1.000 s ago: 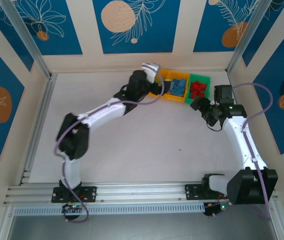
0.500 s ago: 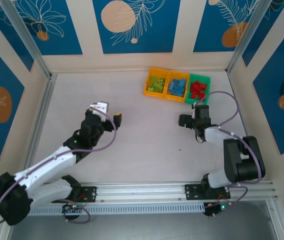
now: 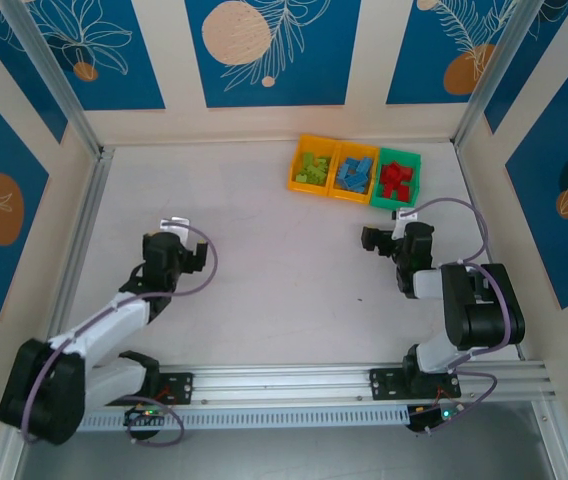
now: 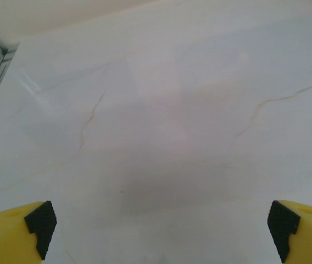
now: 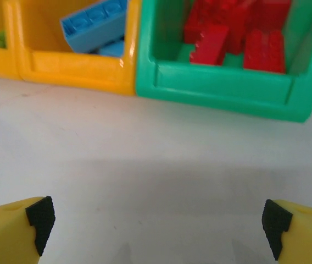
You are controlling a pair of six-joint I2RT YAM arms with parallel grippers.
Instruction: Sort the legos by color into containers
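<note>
The left gripper [image 4: 161, 220], fingers spread wide and empty, hangs over the table [image 4: 161, 110]. Further right, three joined bins [image 3: 307, 188] hold lime bricks [image 3: 313, 166], blue bricks [image 3: 355, 172] and red bricks [image 3: 396, 178]. The right gripper [image 5: 159, 220], also spread and empty, faces them. Sorting looks finished; best park both arms clear of the bins. Overhead takes in all three bins; the right wrist view brings out the red bricks' studs.

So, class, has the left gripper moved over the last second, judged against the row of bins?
Yes. The left gripper has pulled away from the bins, down and left toward the near-left of the table.
</note>
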